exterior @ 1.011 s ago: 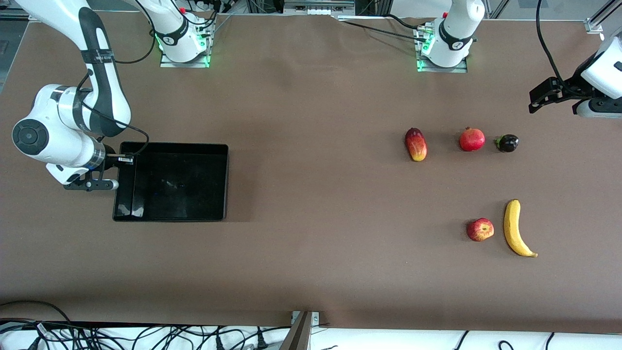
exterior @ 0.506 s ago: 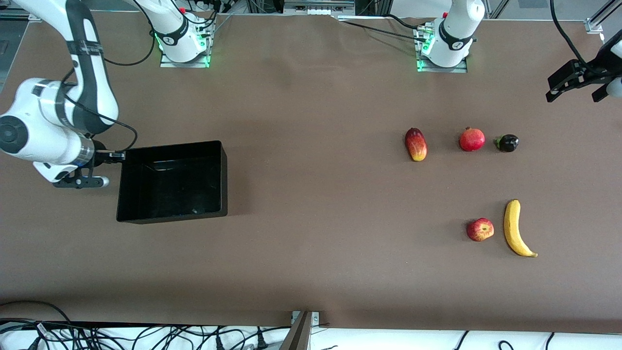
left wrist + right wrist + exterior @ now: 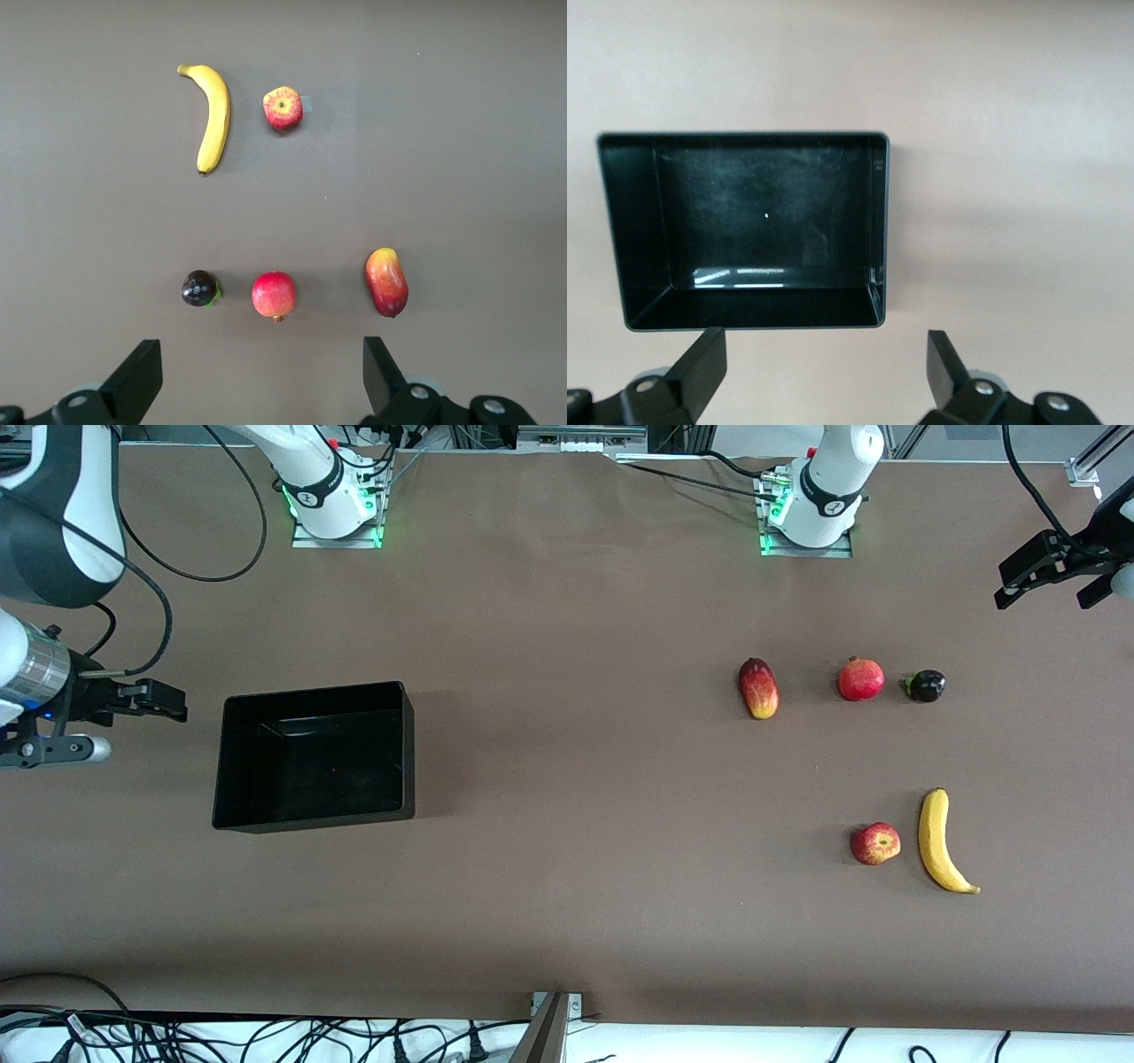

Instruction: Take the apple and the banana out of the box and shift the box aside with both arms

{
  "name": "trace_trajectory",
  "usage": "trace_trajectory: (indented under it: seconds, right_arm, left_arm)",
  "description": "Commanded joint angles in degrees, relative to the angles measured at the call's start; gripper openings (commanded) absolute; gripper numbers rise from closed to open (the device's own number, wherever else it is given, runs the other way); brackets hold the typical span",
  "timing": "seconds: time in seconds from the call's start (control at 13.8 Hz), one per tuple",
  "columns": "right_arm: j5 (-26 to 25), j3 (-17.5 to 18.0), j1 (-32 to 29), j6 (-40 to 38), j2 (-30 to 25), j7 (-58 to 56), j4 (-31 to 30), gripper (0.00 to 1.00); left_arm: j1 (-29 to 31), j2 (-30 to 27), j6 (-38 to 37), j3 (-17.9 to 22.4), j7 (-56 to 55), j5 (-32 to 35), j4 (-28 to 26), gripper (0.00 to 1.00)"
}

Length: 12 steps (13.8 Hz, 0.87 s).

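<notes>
Box: we see the black box [image 3: 314, 755] flat on the table [image 3: 567, 779] at the right arm's end, with nothing inside it
Right gripper: the right gripper [image 3: 164, 701] hangs high above the table, well away from the box, not touching it; in the right wrist view its fingers [image 3: 700, 363] are spread wide and hold nothing
Left gripper: the left gripper [image 3: 1032, 574] is up over the table edge at the left arm's end; its fingers [image 3: 137, 381] are spread wide too, with nothing in them
Apple: we see the apple [image 3: 875, 843] on the table at the left arm's end, just beside the banana
Banana: the banana [image 3: 939, 841] lies flat, close to the apple but not touching it
Other fruit: the mango [image 3: 758, 688], the pomegranate [image 3: 860, 679] and a small dark fruit [image 3: 924, 685] sit in a row, farther from the front camera than the apple and banana
</notes>
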Motion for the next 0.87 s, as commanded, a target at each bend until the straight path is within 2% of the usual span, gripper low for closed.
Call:
trace_trajectory:
  seconds: [0.0,0.14,0.22,0.29,0.36,0.43,0.51,0.65,0.79]
  right_arm:
    - [0.17,-1.22,-0.84,-2.51,1.05,-1.27,5.74,1.0]
    - [0.35,0.18,-1.55,-3.38,-0.43,-1.27,4.95,1.0]
    - [0.26,4.01,-3.55,-4.96,-1.31,-0.75,4.43,1.0]
    - [-0.26,11.62,-10.36,-4.28,-3.06,-0.31,2.68,1.0]
    - [-2.79,17.79,-15.12,-2.18,-4.73,0.13,0.23,1.0]
    - [-4.64,20.9,-17.52,0.19,-7.18,0.39,-3.71,1.0]
    - [-5.27,22.15,-19.02,3.43,-10.51,1.09,-8.54,1.0]
    - [-5.19,22.51,-20.35,8.1,-14.92,2.67,-16.2,1.0]
    - [-5.19,22.51,-20.71,7.86,-15.65,2.68,-18.25,1.0]
  left_arm:
    - [-0.59,0.64,-1.15,0.76,-0.37,-1.36,1.11,1.0]
    - [-0.41,0.64,-1.42,0.67,-0.37,-1.36,1.11,1.0]
    - [-0.32,0.64,-1.51,0.67,-0.45,-1.36,1.11,1.0]
    - [-0.24,0.64,-1.51,0.67,-0.46,-1.36,1.19,1.0]
    - [-0.24,0.64,-1.51,0.67,-0.46,-1.36,1.19,1.0]
    - [-0.24,0.64,-1.51,0.67,-0.46,-1.36,1.19,1.0]
    - [-0.15,0.73,-1.51,0.67,-0.46,-1.36,1.19,1.0]
    - [-0.15,0.91,-1.51,0.67,-0.54,-1.36,1.19,1.0]
    - [-0.15,1.08,-1.94,0.67,-0.54,-1.36,1.81,1.0]
